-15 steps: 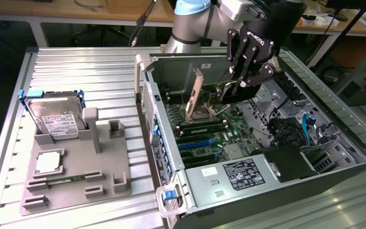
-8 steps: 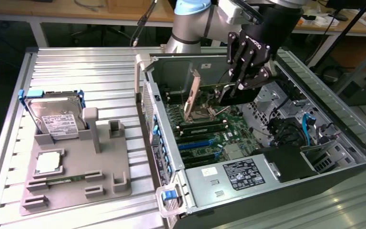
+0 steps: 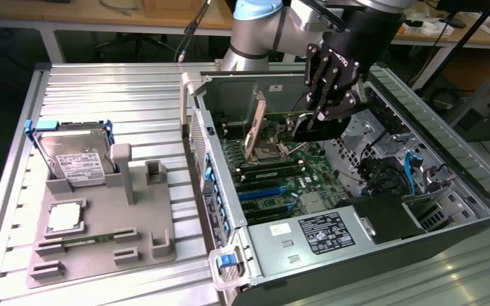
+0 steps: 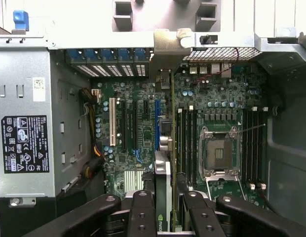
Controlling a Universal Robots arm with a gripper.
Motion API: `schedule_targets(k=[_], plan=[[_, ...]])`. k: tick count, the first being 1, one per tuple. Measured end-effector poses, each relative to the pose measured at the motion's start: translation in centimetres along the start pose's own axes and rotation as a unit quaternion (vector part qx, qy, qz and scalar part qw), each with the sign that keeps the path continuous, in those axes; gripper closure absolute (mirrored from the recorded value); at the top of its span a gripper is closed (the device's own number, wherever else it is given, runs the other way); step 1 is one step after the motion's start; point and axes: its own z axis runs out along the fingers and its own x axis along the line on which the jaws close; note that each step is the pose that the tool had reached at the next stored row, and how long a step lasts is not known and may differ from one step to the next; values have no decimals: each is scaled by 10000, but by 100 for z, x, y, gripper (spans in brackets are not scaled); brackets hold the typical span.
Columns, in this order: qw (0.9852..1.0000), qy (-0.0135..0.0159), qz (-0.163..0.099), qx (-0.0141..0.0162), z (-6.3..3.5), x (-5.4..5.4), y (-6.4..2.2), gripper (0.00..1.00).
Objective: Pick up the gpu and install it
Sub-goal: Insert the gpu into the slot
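Gpu clamped edge-on between gripper fingers above motherboard.

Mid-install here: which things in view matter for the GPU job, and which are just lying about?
Belongs to the job:
- gpu, standing edge-on in the pincer, over the motherboard
- open computer case

Just lying about:
- hard drive with white label, upright in the grey fixture
- CPU lying on the fixture
- RAM stick lying on the fixture

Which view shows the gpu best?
The wrist view: the gpu stands edge-on between the gripper fingers, above the motherboard. The exterior view gives a dark card under the gripper.
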Motion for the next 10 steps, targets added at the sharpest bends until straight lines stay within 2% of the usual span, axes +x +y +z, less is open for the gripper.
schedule_targets(k=[10], plan=[[10000, 0, 0, 1, 26, 0, -1, 73]])
